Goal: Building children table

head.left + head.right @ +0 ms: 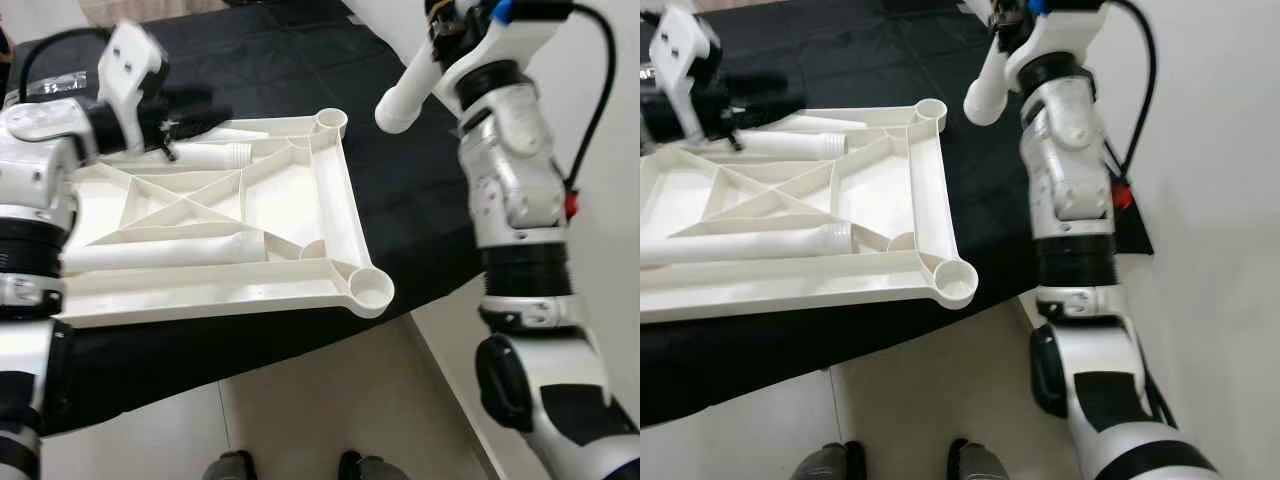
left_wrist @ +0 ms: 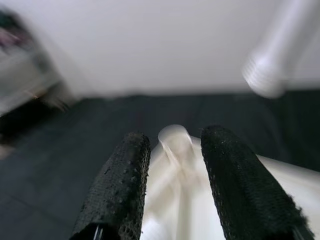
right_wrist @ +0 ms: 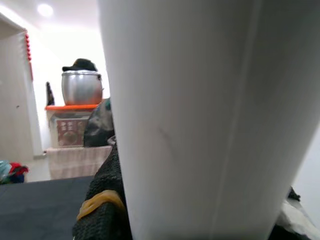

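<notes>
A white plastic table top lies upside down on a black mat, with round leg sockets at its corners. Three white legs rest loose inside it, two at the far side and one nearer. My right gripper is raised above the mat's right edge, shut on a fourth white leg that slants down toward the far right socket; one black finger shows beside the leg. My left gripper hovers open over the top's far edge, its fingers apart and blurred.
The black mat covers a raised surface under the table top. Pale tiles lie in front, with my feet at the bottom. A white wall stands close on the right. A metal pot sits on a box far off.
</notes>
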Controlling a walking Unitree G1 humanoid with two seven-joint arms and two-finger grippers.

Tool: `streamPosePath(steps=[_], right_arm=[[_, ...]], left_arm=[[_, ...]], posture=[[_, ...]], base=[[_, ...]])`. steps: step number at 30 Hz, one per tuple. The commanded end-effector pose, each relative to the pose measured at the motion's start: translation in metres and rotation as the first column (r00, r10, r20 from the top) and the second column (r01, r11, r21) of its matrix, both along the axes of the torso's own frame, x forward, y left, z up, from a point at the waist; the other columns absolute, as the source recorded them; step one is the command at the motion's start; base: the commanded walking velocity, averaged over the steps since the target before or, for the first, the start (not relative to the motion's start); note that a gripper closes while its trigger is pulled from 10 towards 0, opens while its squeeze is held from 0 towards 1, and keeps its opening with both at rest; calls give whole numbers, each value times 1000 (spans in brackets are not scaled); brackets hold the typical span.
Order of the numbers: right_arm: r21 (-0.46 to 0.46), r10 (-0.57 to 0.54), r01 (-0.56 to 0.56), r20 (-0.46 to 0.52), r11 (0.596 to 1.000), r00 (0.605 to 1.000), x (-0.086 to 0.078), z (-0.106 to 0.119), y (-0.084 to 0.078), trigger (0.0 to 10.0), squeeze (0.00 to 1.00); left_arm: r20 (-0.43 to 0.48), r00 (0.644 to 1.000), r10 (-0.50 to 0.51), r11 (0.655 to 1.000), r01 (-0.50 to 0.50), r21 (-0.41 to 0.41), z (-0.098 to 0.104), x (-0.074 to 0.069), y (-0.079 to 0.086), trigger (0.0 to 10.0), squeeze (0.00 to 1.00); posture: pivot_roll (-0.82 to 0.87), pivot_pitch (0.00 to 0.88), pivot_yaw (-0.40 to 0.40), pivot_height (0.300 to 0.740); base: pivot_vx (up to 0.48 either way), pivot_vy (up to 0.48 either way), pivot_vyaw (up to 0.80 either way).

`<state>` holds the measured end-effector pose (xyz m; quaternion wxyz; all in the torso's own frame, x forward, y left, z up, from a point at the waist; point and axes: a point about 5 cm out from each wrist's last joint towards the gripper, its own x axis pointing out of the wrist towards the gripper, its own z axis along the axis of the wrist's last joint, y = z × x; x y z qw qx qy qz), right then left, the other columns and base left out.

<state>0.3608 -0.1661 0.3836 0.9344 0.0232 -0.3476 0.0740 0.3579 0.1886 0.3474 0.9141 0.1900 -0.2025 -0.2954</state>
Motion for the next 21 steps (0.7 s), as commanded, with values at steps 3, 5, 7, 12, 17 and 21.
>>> streamPosePath(steps=[3, 5, 7, 12, 17, 21], right_arm=[[25, 115, -114, -10, 993, 993, -11, -3, -9, 10000, 0], [-5, 186, -187, -85, 982, 979, -12, -16, -8, 10000, 0], [-43, 244, -253, -142, 967, 959, -15, -24, -7, 10000, 0], [-154, 423, -480, -295, 864, 857, -27, -42, -10, 10000, 0], [-163, 529, -579, -268, 799, 805, -36, -31, -18, 10000, 0], [-168, 635, -663, -191, 730, 748, -48, -9, -28, 10000, 0]], left_arm=[[89, 985, 148, 983, -137, -118, -13, -21, -25, 10000, 0], [54, 984, 169, 962, -153, -226, -24, -30, -35, 10000, 0], [66, 982, 178, 963, -160, -219, -29, -37, -42, 10000, 0], [14, 990, 144, 960, -136, -246, -55, -57, -66, 10000, 0], [-42, 996, 85, 957, -93, -275, -70, -72, -82, 10000, 0], [-112, 993, -40, 961, 7, -277, -92, -101, -108, 10000, 0]], posture=[[54, 146, -9, 740], [51, 141, -2, 740], [48, 138, -1, 740], [55, 127, -2, 740], [61, 128, -4, 740], [63, 124, -9, 740]], base=[[0, 0, 0], [0, 0, 0], [0, 0, 0], [0, 0, 0], [0, 0, 0], [0, 0, 0]])
